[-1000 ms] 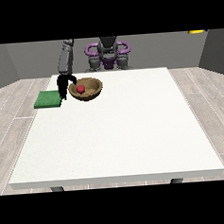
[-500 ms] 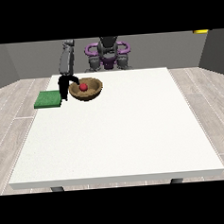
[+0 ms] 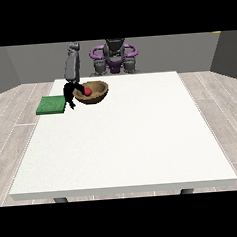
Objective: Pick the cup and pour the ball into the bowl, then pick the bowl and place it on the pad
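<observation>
I'm gripping the brown wooden bowl [image 3: 91,93], its small red ball [image 3: 88,92] inside, near the counter's [image 3: 122,140] far left corner; my fingers [image 3: 69,95] are curling on its rim. The bowl still sits on the table near the flat green pad [image 3: 51,105].

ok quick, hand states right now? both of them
Hand at the view's left: at the rim of the bowl, ball inside; grip cannot be told.
Other hand: not in view.

One arm [image 3: 72,66] reaches down at the view's left, forearm near vertical, grey. Its black hand [image 3: 68,94] hangs low by the table, fingers pointing down and spread a little. Torso [image 3: 114,55] upright behind. No other hand is visible.
</observation>
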Motion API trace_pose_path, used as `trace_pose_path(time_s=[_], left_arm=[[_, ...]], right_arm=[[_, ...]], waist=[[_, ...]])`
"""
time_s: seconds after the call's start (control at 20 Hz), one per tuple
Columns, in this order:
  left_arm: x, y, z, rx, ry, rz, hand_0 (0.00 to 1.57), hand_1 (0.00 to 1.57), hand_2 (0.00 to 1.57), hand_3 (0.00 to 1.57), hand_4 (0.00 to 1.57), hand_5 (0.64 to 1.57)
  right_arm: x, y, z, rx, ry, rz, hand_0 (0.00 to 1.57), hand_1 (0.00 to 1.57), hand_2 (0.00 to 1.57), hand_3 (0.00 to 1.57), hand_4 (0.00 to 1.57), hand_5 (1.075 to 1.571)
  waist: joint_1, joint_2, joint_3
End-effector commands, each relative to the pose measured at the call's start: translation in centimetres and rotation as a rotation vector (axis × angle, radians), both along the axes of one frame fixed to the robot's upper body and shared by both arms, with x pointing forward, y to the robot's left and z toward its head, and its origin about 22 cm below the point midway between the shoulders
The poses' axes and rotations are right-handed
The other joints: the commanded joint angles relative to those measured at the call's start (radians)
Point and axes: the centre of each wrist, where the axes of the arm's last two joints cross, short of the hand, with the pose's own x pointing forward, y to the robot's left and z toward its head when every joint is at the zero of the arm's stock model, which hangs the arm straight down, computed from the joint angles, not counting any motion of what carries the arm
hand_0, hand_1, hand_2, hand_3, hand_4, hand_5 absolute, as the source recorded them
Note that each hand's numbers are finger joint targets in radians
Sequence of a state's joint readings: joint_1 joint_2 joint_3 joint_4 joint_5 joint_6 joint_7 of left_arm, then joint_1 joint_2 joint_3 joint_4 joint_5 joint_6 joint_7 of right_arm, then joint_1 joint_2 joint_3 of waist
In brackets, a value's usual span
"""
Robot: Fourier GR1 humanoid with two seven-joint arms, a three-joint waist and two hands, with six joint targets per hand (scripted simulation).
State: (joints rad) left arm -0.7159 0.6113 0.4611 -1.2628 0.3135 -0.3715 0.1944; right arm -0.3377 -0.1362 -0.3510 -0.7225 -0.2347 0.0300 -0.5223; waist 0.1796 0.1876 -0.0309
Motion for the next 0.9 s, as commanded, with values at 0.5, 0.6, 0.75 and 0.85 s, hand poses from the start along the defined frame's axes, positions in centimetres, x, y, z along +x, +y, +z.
trace_pose_path(time_s=[0.5, 0.6, 0.75, 0.85], left_arm=[[-0.3, 1.6, 0.8, -0.039, 0.006, -0.013, 0.0, 0.0, 0.0, 0.0, 1.18, 1.525], [-0.4, 1.8, 0.7, -0.031, 0.012, 0.005, 0.0, 0.0, 0.0, 0.0, 1.19, 1.526], [-0.5, 2.6, -0.1, -0.025, 0.057, 0.019, 0.0, 0.0, 0.0, 0.0, 1.2, 1.534], [-0.7, 3.4, 0.1, -0.053, 0.037, 0.059, 0.0, 0.0, 0.0, 0.0, 1.2, 1.54]], right_arm=[[-3.2, -6.4, 1.2, -0.29, 0.312, -0.185, 1.57, 1.57, 1.57, 1.27, 1.02, 1.545], [-3.2, -8.4, 2.8, -0.33, 0.344, -0.204, 1.57, 1.57, 1.57, 1.18, 1.0, 1.545], [-2.9, -9.7, 4.5, -0.335, 0.368, -0.188, 1.57, 1.57, 1.57, 1.04, 1.03, 1.556], [-1.4, -10.2, 6.7, -0.324, 0.362, -0.181, 1.57, 1.57, 1.57, 0.97, 1.05, 1.557]], waist=[[0.028, 0.011, 0.0239], [0.009, -0.012, 0.0239], [-0.02, -0.034, 0.0247], [-0.034, -0.011, 0.0242]])
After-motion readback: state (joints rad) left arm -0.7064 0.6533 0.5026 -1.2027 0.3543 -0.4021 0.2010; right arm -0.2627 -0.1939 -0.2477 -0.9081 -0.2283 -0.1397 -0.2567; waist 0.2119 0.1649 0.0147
